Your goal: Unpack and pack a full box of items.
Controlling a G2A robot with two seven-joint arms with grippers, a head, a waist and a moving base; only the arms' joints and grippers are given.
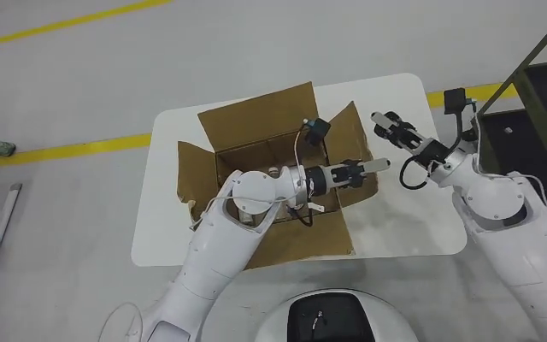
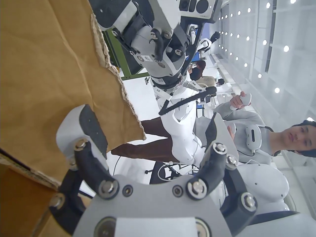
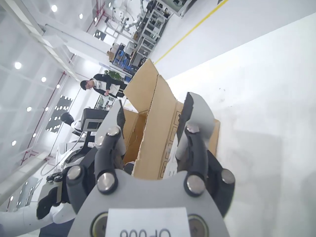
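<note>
1. Found the cardboard box (image 1: 273, 158) standing open near the middle of the white table (image 1: 402, 231), with all 4 flaps folded outward.
2. Saw the left arm (image 1: 256, 192) stretched across the box opening, with the left gripper (image 1: 377, 163) out past the box's right-hand wall, at the torn edge of the side flap (image 2: 61, 75).
3. Noted its 2 fingers spread apart and gripping nothing. Saw the flap's ragged edge reaching in between them, close against 1 finger (image 2: 86, 124).
4. Spotted the right gripper (image 1: 386, 120) above the bare table just beside that same flap, near the left gripper but apart from it.
5. Noted its fingers spread wide as well, holding nothing and pointed toward the box.
6. Could not make out what lay inside the box.
</note>
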